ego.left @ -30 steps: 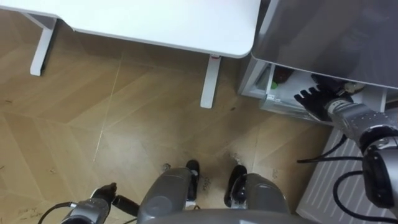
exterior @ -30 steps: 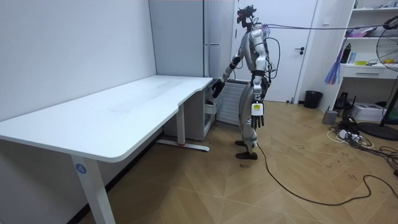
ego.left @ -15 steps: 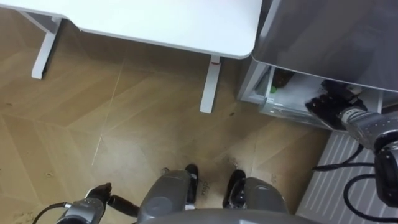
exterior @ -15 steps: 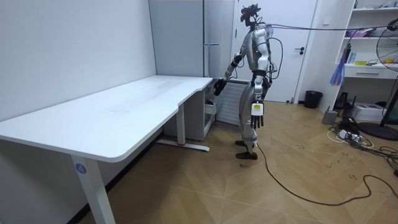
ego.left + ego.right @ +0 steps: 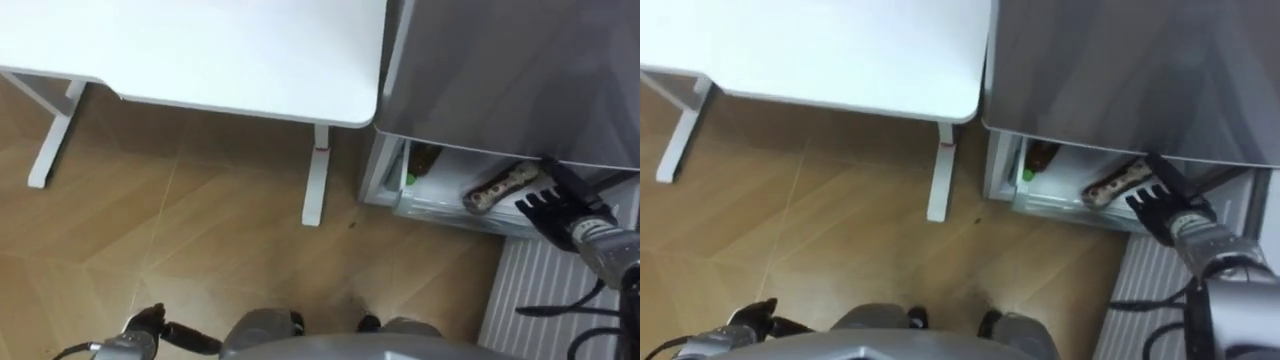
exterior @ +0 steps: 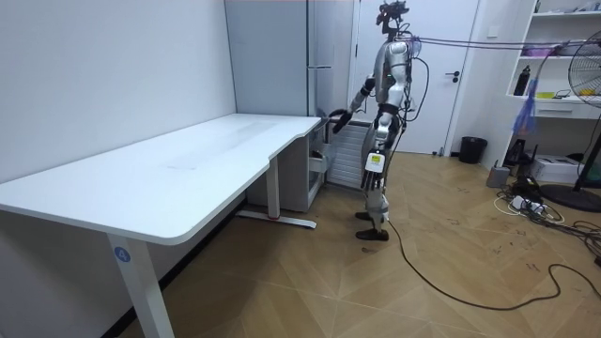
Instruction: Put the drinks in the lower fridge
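**Location.** Both drinks are seen inside the lower fridge (image 5: 440,203), below the grey upper door (image 5: 500,70) and just beside the table (image 5: 200,50). A patterned bottle (image 5: 500,187) lies on its side. A dark bottle (image 5: 424,160) sits deeper to the left.

**Hands.** The right hand (image 5: 552,208) is held at the compartment's mouth with its fingers straight and spread, and nothing is held in it. Its fingertips are just beside the near end of the patterned bottle; contact cannot be confirmed. The left hand (image 5: 148,324) is seen low at the robot's side. It is wide open.

**Handling.** Both bottles are judged rigid, smooth and moderately heavy if full. A bottle lying on its side is expected to roll. A hold should be taken round mid-body, across the long axis, not at the neck.

**Orientation.** The patterned bottle's long axis runs diagonally, from the compartment's front left toward the right hand. Its cap end cannot be identified. The dark bottle's green cap is turned toward the front edge. Whether it is upright or lying cannot be told.
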Tool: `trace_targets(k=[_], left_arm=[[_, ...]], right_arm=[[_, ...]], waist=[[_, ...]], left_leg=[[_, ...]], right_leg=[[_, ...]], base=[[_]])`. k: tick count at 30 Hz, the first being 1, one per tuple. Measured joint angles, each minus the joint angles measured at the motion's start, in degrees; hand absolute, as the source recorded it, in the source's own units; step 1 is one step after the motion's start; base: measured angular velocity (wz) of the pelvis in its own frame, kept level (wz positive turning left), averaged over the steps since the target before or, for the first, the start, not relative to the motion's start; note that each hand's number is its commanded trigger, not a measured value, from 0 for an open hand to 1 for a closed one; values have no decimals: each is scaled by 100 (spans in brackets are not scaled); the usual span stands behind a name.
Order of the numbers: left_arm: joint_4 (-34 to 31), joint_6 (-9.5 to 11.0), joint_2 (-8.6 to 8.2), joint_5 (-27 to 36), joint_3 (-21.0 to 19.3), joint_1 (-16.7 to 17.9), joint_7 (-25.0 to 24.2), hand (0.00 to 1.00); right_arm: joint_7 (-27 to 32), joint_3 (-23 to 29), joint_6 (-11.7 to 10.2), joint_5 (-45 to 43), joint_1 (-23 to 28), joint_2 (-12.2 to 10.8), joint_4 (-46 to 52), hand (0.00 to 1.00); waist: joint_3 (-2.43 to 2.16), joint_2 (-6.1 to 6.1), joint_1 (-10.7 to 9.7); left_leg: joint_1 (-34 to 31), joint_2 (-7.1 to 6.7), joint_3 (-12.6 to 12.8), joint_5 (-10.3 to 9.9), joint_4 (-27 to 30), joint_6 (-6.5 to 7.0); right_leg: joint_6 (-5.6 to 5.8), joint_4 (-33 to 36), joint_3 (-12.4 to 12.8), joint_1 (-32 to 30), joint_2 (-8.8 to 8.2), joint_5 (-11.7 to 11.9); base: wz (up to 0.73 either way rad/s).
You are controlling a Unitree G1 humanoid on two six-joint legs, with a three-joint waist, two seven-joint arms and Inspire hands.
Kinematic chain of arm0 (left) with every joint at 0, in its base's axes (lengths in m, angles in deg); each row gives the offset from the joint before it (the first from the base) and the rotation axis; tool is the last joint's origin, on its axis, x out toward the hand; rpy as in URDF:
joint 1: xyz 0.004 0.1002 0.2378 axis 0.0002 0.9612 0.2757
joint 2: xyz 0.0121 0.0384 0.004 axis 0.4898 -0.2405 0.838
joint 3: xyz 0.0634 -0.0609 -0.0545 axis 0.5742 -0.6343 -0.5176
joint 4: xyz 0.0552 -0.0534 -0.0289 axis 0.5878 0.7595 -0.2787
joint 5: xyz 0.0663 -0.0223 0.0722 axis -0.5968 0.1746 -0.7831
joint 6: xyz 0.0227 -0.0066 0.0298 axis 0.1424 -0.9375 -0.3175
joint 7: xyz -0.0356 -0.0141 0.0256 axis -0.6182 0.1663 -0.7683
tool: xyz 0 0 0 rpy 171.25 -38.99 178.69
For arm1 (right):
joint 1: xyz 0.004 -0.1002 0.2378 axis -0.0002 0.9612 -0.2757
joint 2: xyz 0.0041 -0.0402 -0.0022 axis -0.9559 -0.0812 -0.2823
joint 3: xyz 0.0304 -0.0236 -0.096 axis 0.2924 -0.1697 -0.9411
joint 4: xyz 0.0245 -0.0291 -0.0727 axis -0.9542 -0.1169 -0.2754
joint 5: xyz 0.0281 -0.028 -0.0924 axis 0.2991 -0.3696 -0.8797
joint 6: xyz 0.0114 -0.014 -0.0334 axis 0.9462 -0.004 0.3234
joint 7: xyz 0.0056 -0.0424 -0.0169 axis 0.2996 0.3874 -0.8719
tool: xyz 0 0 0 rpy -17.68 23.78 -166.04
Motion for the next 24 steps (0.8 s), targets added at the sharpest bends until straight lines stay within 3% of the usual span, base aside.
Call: trace_targets(k=[6,11,13,19,24], left_arm=[[-256,18,-2,3,-178,330,117,0],[-314,19,-14,-6,-422,425,207,0],[-330,23,-34,-144,-635,532,256,0],[-326,27,-114,-384,-627,665,516,0],[-331,183,-245,-332,-632,641,705,0]], right_arm=[[1,248,-88,120,376,-76,288,0],[23,337,-96,261,811,-227,434,0],[80,477,-203,501,1100,-400,440,0],[62,499,-260,575,1615,-917,602,0],[54,495,-289,594,1923,-1143,663,0]], waist=[[-5,-116,-291],[38,-173,-292],[47,-168,-263],[66,-120,-317],[72,-64,-353]], left_leg=[[320,17,16,16,-205,-22],[466,16,71,15,-304,-22],[681,14,131,15,-487,-22],[865,11,221,13,-617,-23],[918,19,239,-3,-680,-33]], right_leg=[[9,-300,3,325,62,55],[35,-520,21,519,89,84],[52,-628,80,649,107,76],[70,-695,157,814,123,81],[75,-707,187,824,137,78]], base=[[-2],[-2],[-9],[-8],[-3]])
